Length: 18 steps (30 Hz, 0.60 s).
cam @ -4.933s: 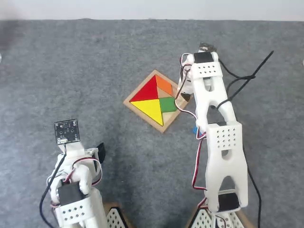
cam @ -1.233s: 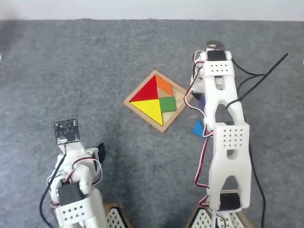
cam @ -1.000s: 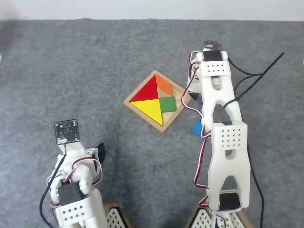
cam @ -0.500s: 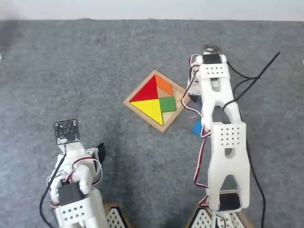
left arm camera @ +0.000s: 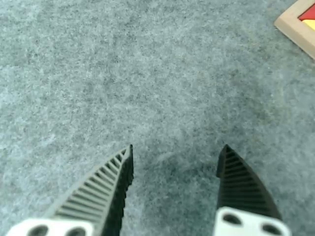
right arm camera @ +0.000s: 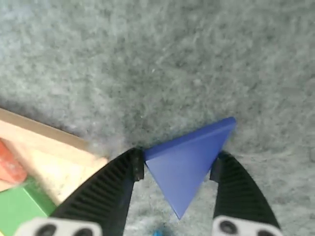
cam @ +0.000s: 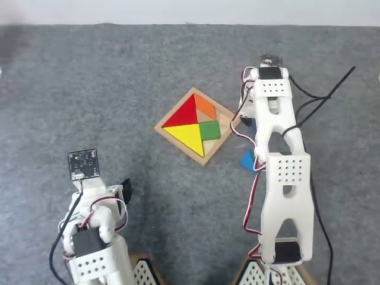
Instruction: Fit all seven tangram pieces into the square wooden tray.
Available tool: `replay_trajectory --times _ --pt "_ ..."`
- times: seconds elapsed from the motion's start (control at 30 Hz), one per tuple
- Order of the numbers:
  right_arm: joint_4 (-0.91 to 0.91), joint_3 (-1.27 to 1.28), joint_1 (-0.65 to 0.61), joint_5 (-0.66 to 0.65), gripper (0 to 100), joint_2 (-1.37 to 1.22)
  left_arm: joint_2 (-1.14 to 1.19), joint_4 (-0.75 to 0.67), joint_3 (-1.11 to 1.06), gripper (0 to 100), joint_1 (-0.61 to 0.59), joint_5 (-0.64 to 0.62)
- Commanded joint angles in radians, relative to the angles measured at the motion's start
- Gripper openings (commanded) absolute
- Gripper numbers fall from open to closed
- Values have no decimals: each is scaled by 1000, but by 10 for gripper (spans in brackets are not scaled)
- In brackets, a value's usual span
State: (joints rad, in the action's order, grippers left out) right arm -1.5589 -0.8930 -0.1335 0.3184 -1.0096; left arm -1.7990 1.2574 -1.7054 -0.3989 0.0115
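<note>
- Step in hand: right gripper (right arm camera: 177,164) clamps the triangle (right arm camera: 189,157) just beside the tray (right arm camera: 39,128).
- Next, likely: lift, turn, seat it in the tray's bare gap.
- Left gripper (left arm camera: 174,157): wide apart, empty.

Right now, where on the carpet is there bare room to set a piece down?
Bare carpet lies wide left of the wooden tray, and between the tray and the left arm. It is crowded right of the tray: the right arm, blue triangle and a lighter blue piece.
</note>
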Motion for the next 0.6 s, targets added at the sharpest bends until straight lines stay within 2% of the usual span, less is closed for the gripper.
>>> replay_trajectory --times 0.0,0.27,0.43,0.5,0.57 --pt "-13 -84 -7 -21 183 18 -20 5 22 271 -5 -8" --pt "-206 -334 -82 -298 182 30 -20 5 22 271 -5 -8" --pt "-225 -342 -136 -591 182 30 -20 5 22 271 -5 -8" --pt "-228 -342 -137 -631 183 33 -20 5 22 271 -5 -8" --pt "-228 -344 -116 -575 183 35 -20 5 22 271 -5 -8"
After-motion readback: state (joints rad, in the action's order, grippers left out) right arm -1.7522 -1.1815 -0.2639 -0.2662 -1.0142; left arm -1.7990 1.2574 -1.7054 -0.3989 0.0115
